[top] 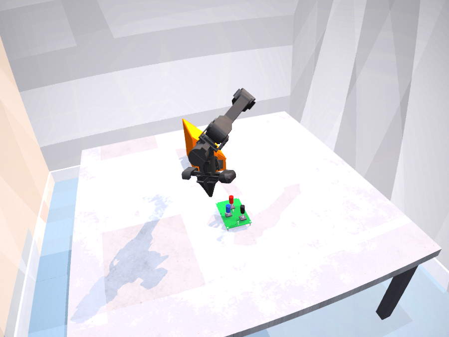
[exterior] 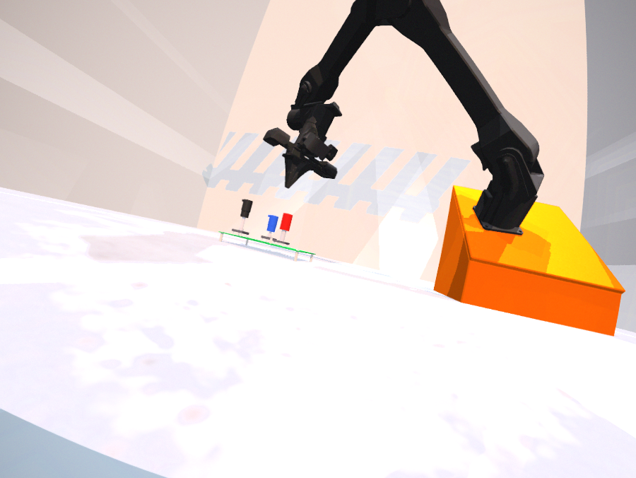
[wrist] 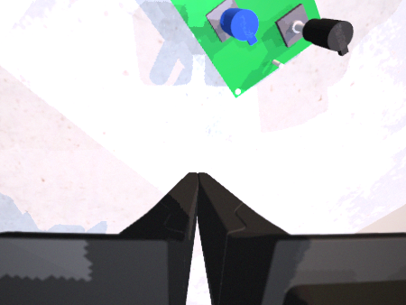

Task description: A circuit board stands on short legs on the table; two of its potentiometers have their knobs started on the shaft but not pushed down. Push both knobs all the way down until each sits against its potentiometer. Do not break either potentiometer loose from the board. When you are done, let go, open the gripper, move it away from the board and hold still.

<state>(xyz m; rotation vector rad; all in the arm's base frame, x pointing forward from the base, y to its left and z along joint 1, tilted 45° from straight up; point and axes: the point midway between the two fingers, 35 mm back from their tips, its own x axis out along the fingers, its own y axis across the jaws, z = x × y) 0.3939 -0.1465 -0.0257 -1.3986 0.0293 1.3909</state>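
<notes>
The green board (top: pixel 233 222) (wrist: pixel 235 68) stands on short legs, with three potentiometers on it. A black knob (top: pixel 242 209) (exterior: pixel 246 208) (wrist: pixel 328 34) stands high, with pale shaft showing beneath it. A red knob (top: pixel 231 199) (exterior: pixel 286 222) also has pale shaft below; it is outside the wrist view. A blue knob (top: pixel 227 208) (exterior: pixel 272 223) (wrist: pixel 240 24) has a shorter piece of shaft showing in the exterior view. My gripper (top: pixel 210 196) (exterior: pixel 288 186) (wrist: pixel 197 181) is shut and empty, pointing down, above and beside the board, touching no knob.
The orange wedge-shaped base block (top: pixel 189 145) (exterior: pixel 539 295) carries the arm, behind the board in the top view. The white table (top: pixel 326 232) has a grey front edge. The arm's shadow falls across the table's left part in the top view.
</notes>
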